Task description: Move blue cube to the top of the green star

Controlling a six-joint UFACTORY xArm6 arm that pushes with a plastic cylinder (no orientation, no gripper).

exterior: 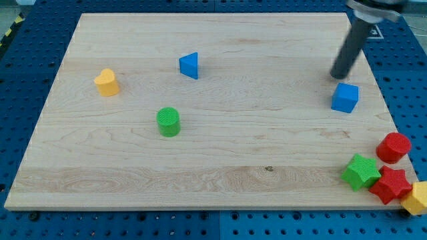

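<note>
Even, bright light is seen across the desk (220, 153); no glare is noted on the wood. Shadows are soft and short, cast close under each block, as at the blue cube (345, 97) and green cylinder (168, 122). The rod is rendered blurred along its length, its top cut off by the view's top edge; my tip (338, 77) is slightly soft. Blocks are sharp enough for colour and shape. Slight keystone narrowing is observed toward the view's top.

Wooden board (220, 173) on blue pegboard (27, 227). Left half: yellow block (107, 83), blue triangle (189, 65), green cylinder (168, 122), well apart. Bottom-right corner: red cylinder (393, 147), red star (391, 185), yellow block (417, 198) at the edge.
</note>
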